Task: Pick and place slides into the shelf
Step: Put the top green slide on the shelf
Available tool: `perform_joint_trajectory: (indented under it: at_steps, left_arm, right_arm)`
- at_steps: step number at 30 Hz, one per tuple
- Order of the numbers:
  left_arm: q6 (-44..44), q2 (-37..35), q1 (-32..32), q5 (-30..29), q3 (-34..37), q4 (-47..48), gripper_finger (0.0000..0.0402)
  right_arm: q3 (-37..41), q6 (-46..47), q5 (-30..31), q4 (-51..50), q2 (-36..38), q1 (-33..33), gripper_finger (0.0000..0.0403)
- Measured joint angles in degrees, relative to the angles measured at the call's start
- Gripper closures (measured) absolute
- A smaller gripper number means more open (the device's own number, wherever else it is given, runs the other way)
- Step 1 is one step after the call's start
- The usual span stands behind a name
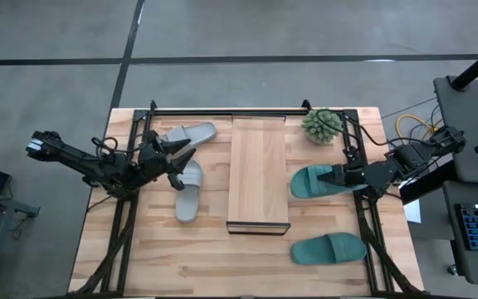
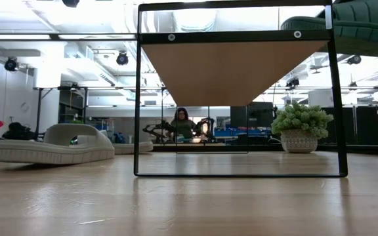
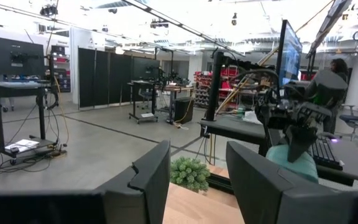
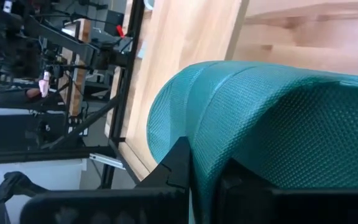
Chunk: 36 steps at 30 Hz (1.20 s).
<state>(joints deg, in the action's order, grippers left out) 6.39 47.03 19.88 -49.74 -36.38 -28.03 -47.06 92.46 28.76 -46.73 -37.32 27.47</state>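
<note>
My right pincer (image 1: 338, 176) pinches a green slide (image 1: 315, 181) high above the wooden table (image 1: 164, 249), beside the shelf (image 1: 258, 170).

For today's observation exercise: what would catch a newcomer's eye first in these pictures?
Probably the teal slide held off the table by the right gripper, shut on its strap, beside the wooden shelf at the table's centre. Next, the two grey slides on the left, where the left gripper hovers open and empty above them.
</note>
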Motion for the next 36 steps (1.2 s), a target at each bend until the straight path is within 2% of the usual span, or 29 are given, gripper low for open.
perform_joint_trajectory:
  at_steps: [18,36]
  left_arm:
    - [-0.02,1.63,0.02,0.02,-0.04,-0.29,0.0260]
    - [0.00,0.78,0.02,0.02,-0.07,-1.07,0.0260]
  right_arm:
    - [-0.58,-2.56,3.75,-0.24,0.00,0.00,0.0390]
    - [-0.58,-11.55,13.73,-0.08,-0.26,-0.01,0.0390]
